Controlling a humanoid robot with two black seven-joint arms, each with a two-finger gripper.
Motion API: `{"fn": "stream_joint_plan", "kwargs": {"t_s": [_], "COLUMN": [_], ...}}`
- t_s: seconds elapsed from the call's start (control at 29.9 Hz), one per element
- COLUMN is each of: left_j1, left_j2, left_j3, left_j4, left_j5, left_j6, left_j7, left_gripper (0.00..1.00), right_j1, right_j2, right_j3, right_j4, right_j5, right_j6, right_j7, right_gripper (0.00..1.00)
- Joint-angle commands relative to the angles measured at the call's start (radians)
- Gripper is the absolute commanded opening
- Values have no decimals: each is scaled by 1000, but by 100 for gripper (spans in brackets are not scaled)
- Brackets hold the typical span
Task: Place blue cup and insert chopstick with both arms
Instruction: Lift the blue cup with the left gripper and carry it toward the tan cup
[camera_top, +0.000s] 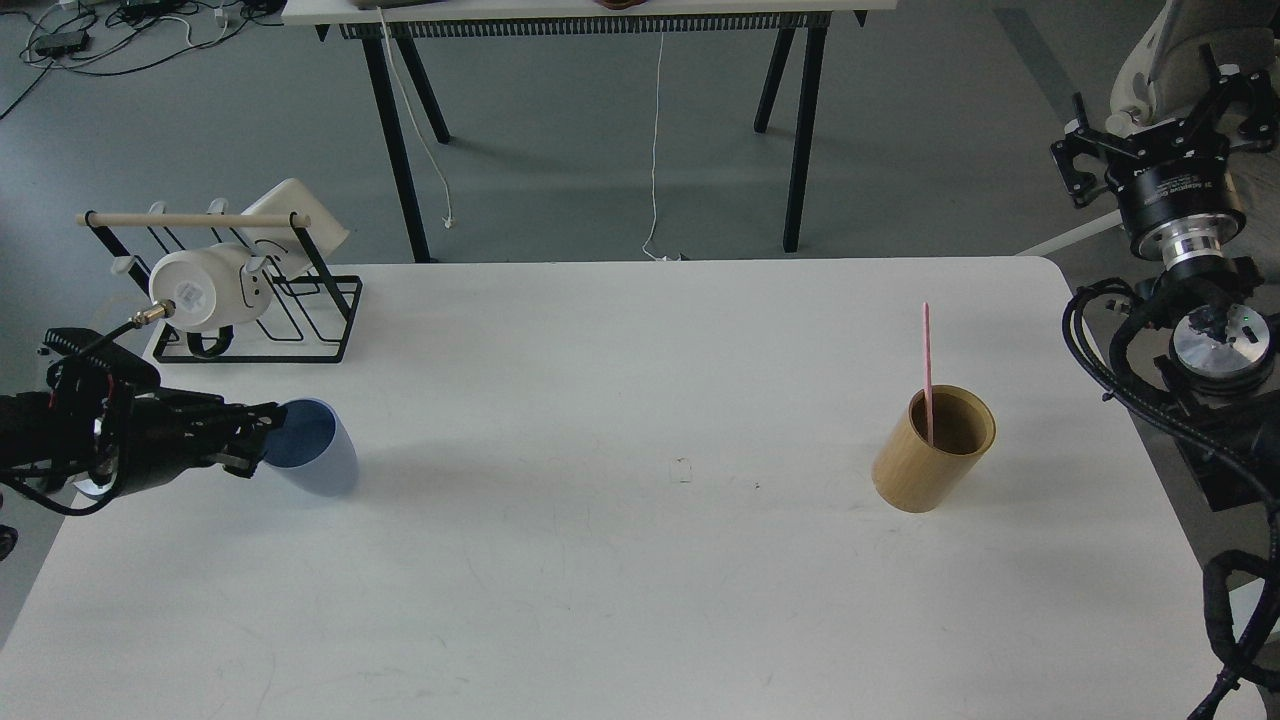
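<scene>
The pale blue cup (318, 460) is at the left of the white table (640, 560), tilted with its mouth towards my left gripper. My left gripper (256, 440) comes in low from the left edge and is shut on the cup's near rim. One pink chopstick (927, 365) stands upright in the tan wooden holder (932, 452) at the right of the table. My right gripper (1152, 130) is raised beyond the table's far right corner, with its fingers spread open and empty, well away from the chopstick.
A black wire rack (250, 320) with a pale wooden rod and a white mug (198, 288) stands at the table's back left, just behind my left arm. A second table on black legs (800, 130) stands behind on the floor.
</scene>
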Motion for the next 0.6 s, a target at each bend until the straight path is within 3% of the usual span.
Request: {"fn": "stream_joint_plan", "kwargs": {"t_s": [0.0,0.13,0.23,0.4,0.57], "left_j1": [-69,-180,-258,-359,-363], "left_j2": [-2,-26,-127,-334,-575], "left_j3": [-3,-5,3,17,21], "left_j4": [-44,-122,-138,-138,-136], "left_j5": [-1,-1,2,82,107], "left_j6": [-76,-196,-275,-275,-275], "left_j7": [-14,-8,9,95,103], "left_gripper": [1,0,0,0,0], "right_j1": [-15,-17,-17,-11,63], "right_j2": [-2,-21,-28,-38,-32], "right_j3": [17,19,19,16,0], "right_j4": [1,1,1,1,2], "right_j5": [0,0,0,0,-2], "right_j6": [0,0,0,0,0], "right_j7": [-1,1,1,-1,-2], "right_gripper": [99,99,99,99,99]}}
